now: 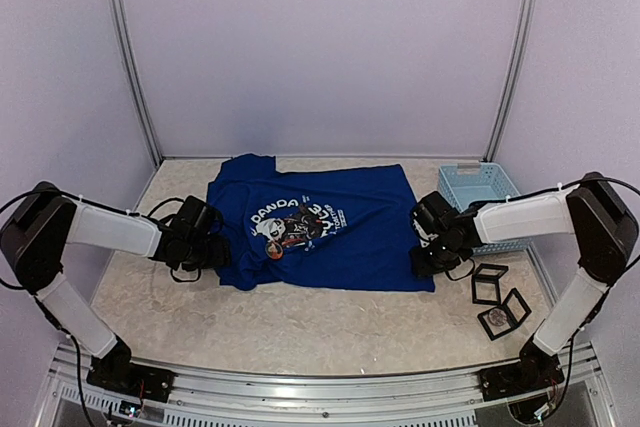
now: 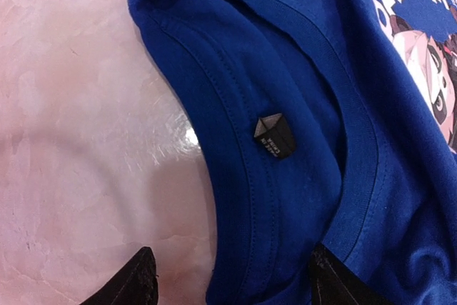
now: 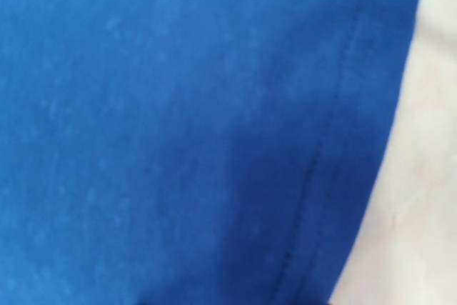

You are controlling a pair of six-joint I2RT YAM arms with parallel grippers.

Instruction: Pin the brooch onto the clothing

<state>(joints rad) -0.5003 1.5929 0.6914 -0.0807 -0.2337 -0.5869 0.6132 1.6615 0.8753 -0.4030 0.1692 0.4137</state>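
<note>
Nearest the lens, your left claw (image 2: 235, 280) stands apart over the shirt (image 2: 285, 69) collar, gripping nothing. Your right claw (image 1: 430, 252) sits at the hem. Its tips are apart. The shirt lies flat in the middle of the table (image 1: 300, 317), neck toward the left edge, hem toward the right. The lower of the black cases (image 1: 505, 312) near the right edge holds a round thing that looks like the brooch. Pinning looks not yet begun, so nearly everything is left. The print (image 1: 290, 225) reads "PANDA". The black neck label (image 2: 274, 136) carries lettering too fine to read.
</note>
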